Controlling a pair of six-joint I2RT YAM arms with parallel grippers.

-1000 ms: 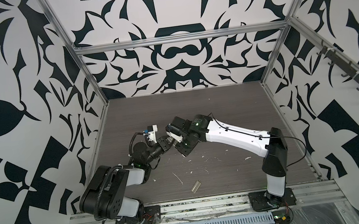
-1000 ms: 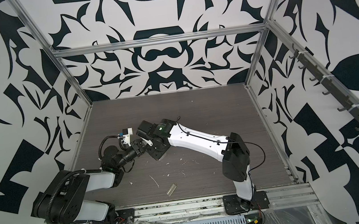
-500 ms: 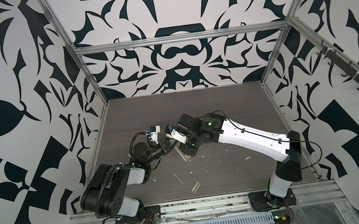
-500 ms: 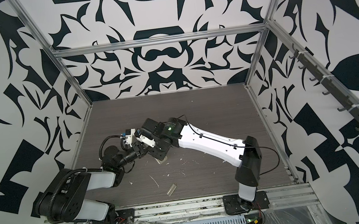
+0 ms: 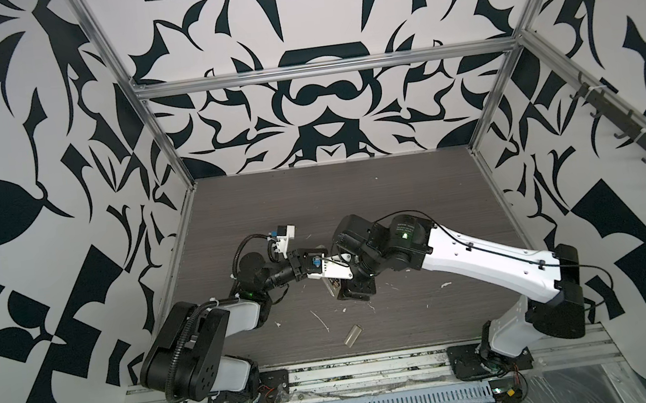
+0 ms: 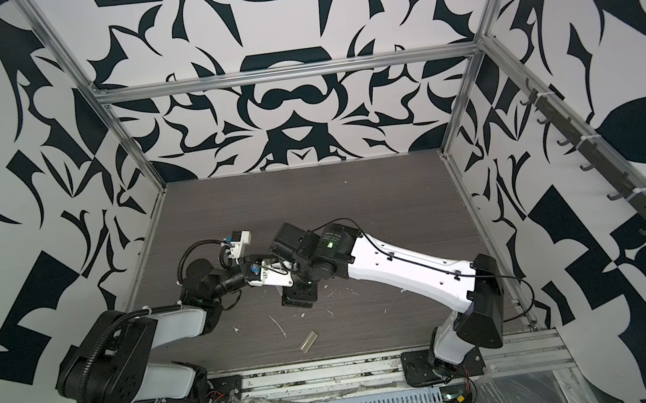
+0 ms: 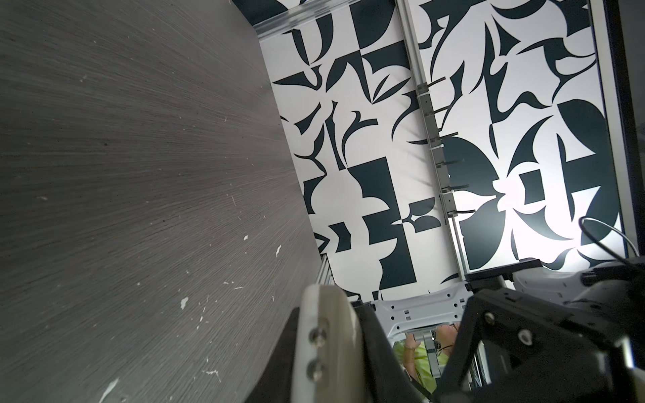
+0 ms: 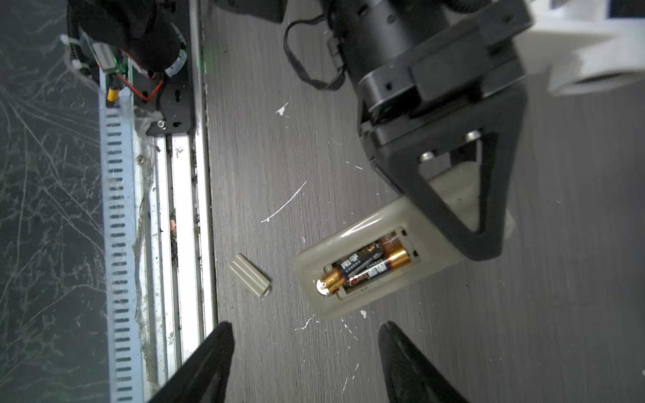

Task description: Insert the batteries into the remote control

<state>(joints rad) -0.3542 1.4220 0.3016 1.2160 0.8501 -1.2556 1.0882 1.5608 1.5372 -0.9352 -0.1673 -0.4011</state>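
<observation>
In the right wrist view the remote control (image 8: 349, 240) shows its beige back with the battery recess uncovered. Both batteries (image 8: 364, 267) lie side by side in that recess; the gold, metal-tipped end of one juts over the recess's rim. My left gripper (image 8: 485, 223) is shut on the remote's far end, whose beige edge (image 7: 326, 324) sits between its black fingers (image 7: 375, 352). My right gripper (image 8: 304, 329) is open just short of the remote's near end, with only bare table between its fingers. In both top views the two grippers (image 5: 306, 262) (image 5: 355, 290) meet mid-table.
A small loose beige cover (image 8: 250, 275) lies on the dark wood table beside the remote, towards the front rail (image 8: 181, 209); both top views show the cover (image 5: 352, 335) (image 6: 309, 340). White scraps (image 8: 284, 204) are scattered about. Patterned walls enclose the table.
My right gripper's jaws have spread wider and let go over the remote. The right arm's elbow has swung out to the right and lower. The left gripper has kept its hold.
</observation>
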